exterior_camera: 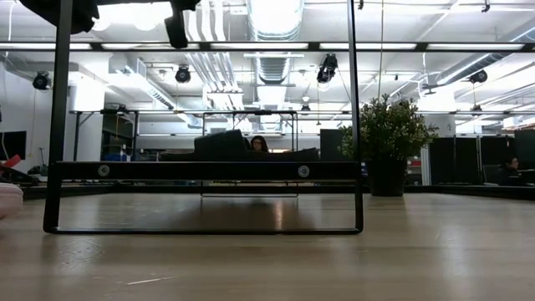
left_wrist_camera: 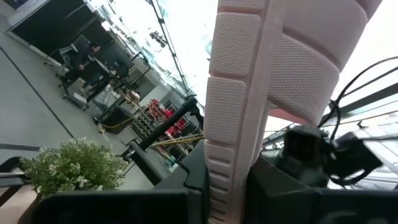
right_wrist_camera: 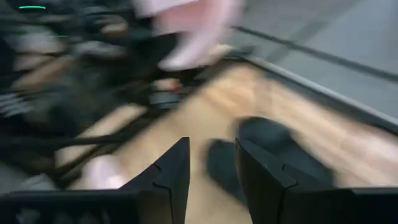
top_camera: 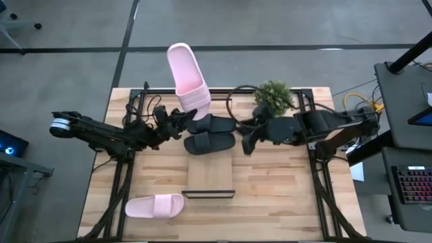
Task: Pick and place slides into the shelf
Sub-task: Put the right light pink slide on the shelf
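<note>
High view: a pale pink foam slide sandal (top_camera: 187, 75) is held aloft at the table's far edge, sole outward, clamped near its strap end by the left gripper (top_camera: 177, 121); the left wrist view shows its ribbed sole (left_wrist_camera: 239, 118) pinched between the closed fingers. It looks light, springy and grippy, so an edge pinch by the strap seems sound. Two black slides (top_camera: 210, 133) already lie on the narrow light-wood shelf (top_camera: 210, 177). A second pink slide (top_camera: 154, 206) rests at the table's near left. The right gripper (top_camera: 248, 140) hovers beside the black pair, fingers parted, empty. A potted plant (top_camera: 273, 95) stands behind.
</note>
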